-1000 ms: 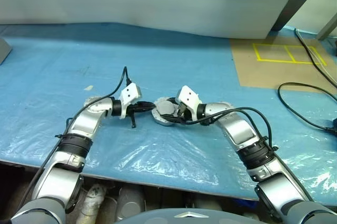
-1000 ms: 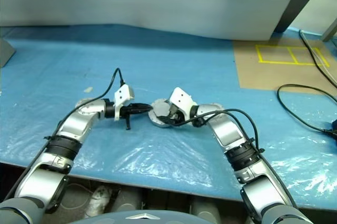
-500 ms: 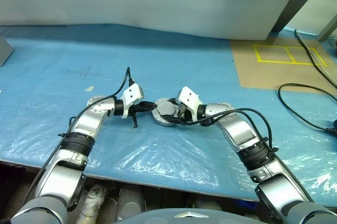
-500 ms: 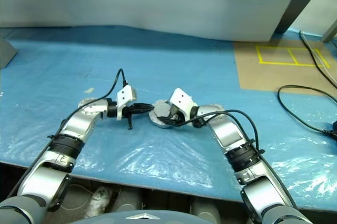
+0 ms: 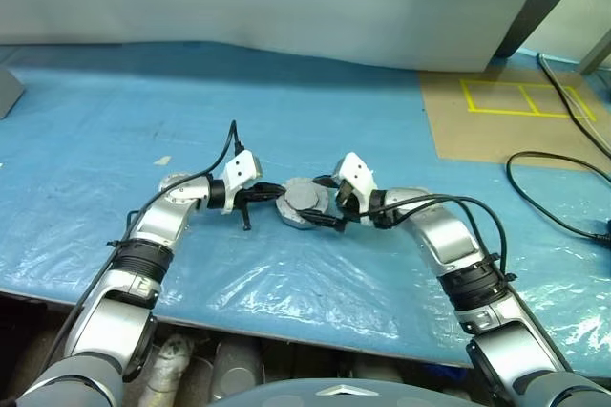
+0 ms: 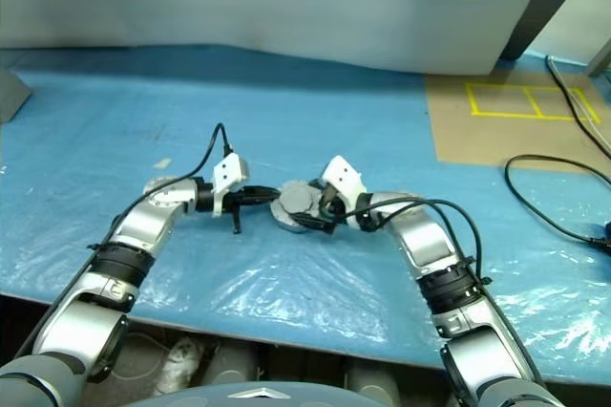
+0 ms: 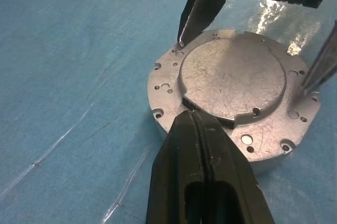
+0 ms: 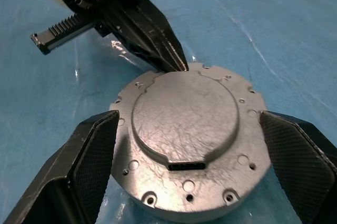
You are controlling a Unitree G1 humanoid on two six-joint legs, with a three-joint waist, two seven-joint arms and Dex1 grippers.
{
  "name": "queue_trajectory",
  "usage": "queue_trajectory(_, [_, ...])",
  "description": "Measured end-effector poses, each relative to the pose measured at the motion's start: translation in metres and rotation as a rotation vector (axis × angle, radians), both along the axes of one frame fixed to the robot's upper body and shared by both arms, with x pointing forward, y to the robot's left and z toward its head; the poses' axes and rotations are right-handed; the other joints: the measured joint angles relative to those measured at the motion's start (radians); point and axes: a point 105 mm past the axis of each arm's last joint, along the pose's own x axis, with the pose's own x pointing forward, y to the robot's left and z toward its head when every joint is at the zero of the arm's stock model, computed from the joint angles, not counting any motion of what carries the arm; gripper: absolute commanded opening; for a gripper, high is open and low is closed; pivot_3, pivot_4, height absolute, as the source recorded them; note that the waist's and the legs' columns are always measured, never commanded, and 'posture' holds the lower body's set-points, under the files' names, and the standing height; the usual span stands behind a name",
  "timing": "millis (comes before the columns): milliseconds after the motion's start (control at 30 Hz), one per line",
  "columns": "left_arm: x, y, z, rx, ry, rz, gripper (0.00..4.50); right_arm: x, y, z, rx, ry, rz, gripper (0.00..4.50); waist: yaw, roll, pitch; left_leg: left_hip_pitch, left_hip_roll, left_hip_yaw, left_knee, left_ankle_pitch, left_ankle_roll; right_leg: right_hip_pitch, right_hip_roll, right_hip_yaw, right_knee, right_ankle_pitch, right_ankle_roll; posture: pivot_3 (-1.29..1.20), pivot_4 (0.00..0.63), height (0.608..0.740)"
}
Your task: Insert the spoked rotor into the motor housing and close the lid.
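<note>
The lid (image 8: 184, 116) lies smooth silver-grey face up on the motor housing (image 7: 210, 148), whose wall shows below it; together they make one round disc (image 5: 304, 199) on the blue sheet. The spoked rotor is hidden. My left gripper (image 7: 192, 114) is shut and empty, its tip against the lid's edge on the left side in the head views (image 5: 277, 195). My right gripper (image 5: 323, 203) is open, reaching in from the right. Its fingers (image 8: 92, 161) stand on either side of the disc, apart from its rim.
The blue plastic-covered table (image 5: 115, 130) ends at a front edge near me. A brown board (image 5: 496, 120) with yellow tape squares lies at the back right, and a black cable (image 5: 549, 192) loops on the right. A small white scrap (image 5: 160, 160) lies behind my left arm.
My right gripper has opened wider, off the disc's rim, and drawn back a little to the right. The left gripper and the disc have stayed in place.
</note>
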Motion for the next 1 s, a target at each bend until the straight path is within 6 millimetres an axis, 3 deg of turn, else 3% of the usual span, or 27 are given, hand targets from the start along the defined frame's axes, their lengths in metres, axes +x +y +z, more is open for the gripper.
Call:
queue_trajectory(233, [0.003, 0.000, 0.002, 0.000, -0.007, 0.011, 0.00, 0.011, -0.027, 0.032, 0.275, 0.199, -0.138, 4.47, 0.000, 0.000, 0.000, -0.008, -0.005, -0.002, 0.000, 0.001, -0.001, -0.006, 0.000, -0.003, 0.002, 0.002, 0.003, 0.00, 0.150, 0.740])
queue_trajectory(300, [0.003, 0.000, 0.002, 0.000, -0.006, 0.012, 0.00, 0.008, -0.036, 0.023, 0.283, 0.304, -0.169, 4.47, 0.002, 0.000, 0.000, -0.008, -0.005, -0.003, 0.000, 0.000, -0.001, -0.005, 0.000, -0.004, 0.002, 0.002, 0.002, 0.00, 0.150, 0.740])
queue_trajectory(400, [0.003, 0.002, 0.000, 0.001, -0.004, 0.021, 0.00, -0.009, -0.051, -0.014, 0.271, 0.534, -0.238, 4.47, 0.008, 0.001, 0.000, -0.008, -0.004, -0.003, 0.000, 0.000, -0.001, -0.005, 0.000, -0.005, 0.001, 0.000, 0.000, 0.00, 0.150, 0.740])
queue_trajectory(633, [0.005, 0.006, -0.001, 0.016, -0.011, 0.038, 0.00, -0.025, -0.030, -0.020, 0.324, 0.679, -0.185, 4.47, 0.009, 0.002, 0.000, -0.006, -0.003, -0.003, 0.000, 0.000, -0.001, -0.004, 0.000, -0.005, 0.002, 0.000, -0.001, 0.00, 0.150, 0.740])
queue_trajectory(800, [0.005, 0.008, -0.003, 0.028, -0.009, 0.043, 0.00, -0.019, -0.013, -0.019, 0.366, 0.697, -0.199, 4.47, 0.008, 0.002, 0.000, -0.007, -0.002, -0.003, 0.000, 0.001, -0.001, -0.005, -0.001, -0.005, 0.002, 0.000, -0.001, 0.00, 0.150, 0.740])
queue_trajectory(1000, [0.005, 0.009, -0.004, 0.033, -0.007, 0.043, 0.00, -0.015, -0.012, -0.020, 0.383, 0.685, -0.218, 4.47, 0.016, 0.002, 0.000, -0.007, -0.003, -0.003, 0.000, 0.001, -0.001, -0.005, -0.001, -0.006, 0.002, 0.000, -0.001, 0.00, 0.150, 0.740])
